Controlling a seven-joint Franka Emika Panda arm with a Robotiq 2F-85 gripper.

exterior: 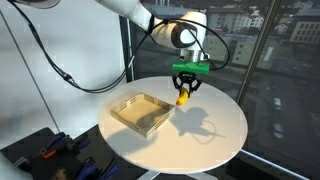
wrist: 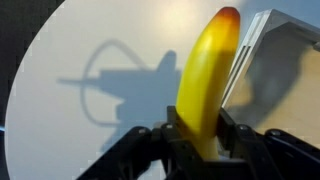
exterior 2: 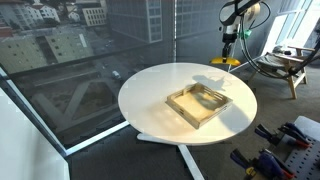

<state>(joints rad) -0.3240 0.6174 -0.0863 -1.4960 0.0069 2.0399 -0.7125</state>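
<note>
I see a round white table (exterior: 215,135) by tall glass windows (exterior: 270,60).
My gripper (exterior: 186,90) pinches a smooth, curved yellow banana (wrist: 205,80) in the air, near the square wooden tray (exterior: 146,129).

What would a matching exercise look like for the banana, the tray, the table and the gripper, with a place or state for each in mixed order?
Things:
1. banana
2. tray
3. table
4. gripper

Places or states:
A. shut, clamped on the fruit
B. lying flat on the tabletop
C. held in the air above the tabletop, beside the wooden box
D. round and white, bearing the wooden box

Right pairs: 1-C, 2-B, 3-D, 4-A
</note>
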